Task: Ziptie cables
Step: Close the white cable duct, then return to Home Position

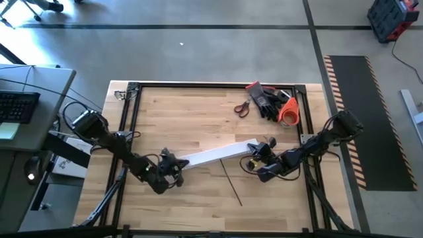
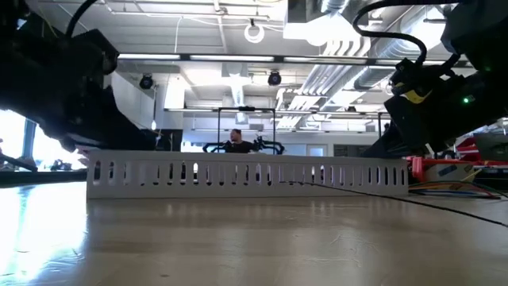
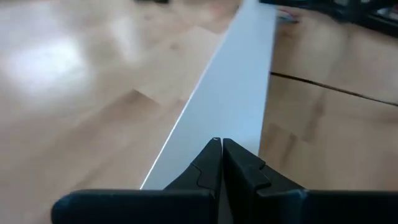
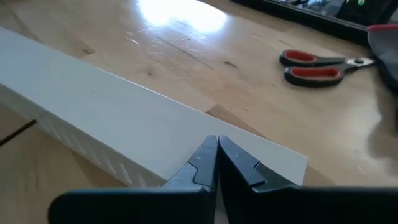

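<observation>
Duct (image 1: 215,156) first: the long white plastic channel with comb-slotted sides lies across the smooth wooden table (image 1: 198,112), left pincer (image 1: 173,168) at one end, right pincer (image 1: 258,156) at the other, fingers pressed shut, nothing held. Cables are visible, including a thin dark strand (image 1: 231,183) beside the duct. I'd steady both ends evenly, since it looks light and slippery.

white slotted duct (image 2: 246,173) flat on table (image 2: 254,238) | thin dark cable (image 2: 381,194) trailing beside

High cam overhead, low cam table-level, wrist cams close; all prob. share white duct (image 1: 215,155)
</observation>
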Controlling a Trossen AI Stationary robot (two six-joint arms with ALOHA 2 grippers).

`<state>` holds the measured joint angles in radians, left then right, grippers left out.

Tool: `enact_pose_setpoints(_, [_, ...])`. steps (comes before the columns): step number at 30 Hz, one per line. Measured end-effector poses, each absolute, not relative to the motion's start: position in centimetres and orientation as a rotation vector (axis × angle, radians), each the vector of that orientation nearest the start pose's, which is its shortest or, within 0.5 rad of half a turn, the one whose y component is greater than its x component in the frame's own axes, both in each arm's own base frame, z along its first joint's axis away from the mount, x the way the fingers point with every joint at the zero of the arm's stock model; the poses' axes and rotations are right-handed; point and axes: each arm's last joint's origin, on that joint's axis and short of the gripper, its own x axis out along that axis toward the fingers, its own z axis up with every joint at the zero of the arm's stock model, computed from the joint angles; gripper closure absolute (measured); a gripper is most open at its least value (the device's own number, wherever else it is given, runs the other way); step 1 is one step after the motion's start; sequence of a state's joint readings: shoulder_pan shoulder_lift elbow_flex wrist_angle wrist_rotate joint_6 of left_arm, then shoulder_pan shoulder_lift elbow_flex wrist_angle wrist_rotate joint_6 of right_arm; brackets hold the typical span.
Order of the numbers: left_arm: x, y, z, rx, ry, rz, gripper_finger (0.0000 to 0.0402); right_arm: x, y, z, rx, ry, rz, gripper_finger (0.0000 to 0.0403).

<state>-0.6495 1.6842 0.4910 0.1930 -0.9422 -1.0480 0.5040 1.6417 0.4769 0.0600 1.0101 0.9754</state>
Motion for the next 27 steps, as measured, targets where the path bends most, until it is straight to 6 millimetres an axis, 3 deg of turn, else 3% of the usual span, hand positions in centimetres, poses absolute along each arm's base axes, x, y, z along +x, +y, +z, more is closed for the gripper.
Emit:
enact_pose_setpoints(7, [20.1,-9.8,9.9,-0.12,0.524,0.695,0.0402,21.3,9.3,9.5,0.287,0.483,-0.729,0.0403])
enact_pose_setpoints(13, [20.1,-7.2,13.4,-0.09,0.576,0.661,0.0402,21.7,10.2,11.8,0.227,0.501,-0.627,0.0403])
enact_pose_setpoints(16, [20.5,-6.9,16.2,-0.119,0.49,0.636,0.0402,21.8,10.6,14.4,0.214,0.449,-0.574,0.0403])
enact_pose_setpoints(22, [20.1,-7.4,20.5,-0.281,0.377,0.496,0.0402,19.1,10.9,17.9,0.102,0.436,-0.479,0.0403])
enact_pose_setpoints(27, [18.5,-6.9,22.5,-0.347,0.32,0.424,0.0402,15.8,10.0,19.8,0.05,0.518,-0.394,0.0403])
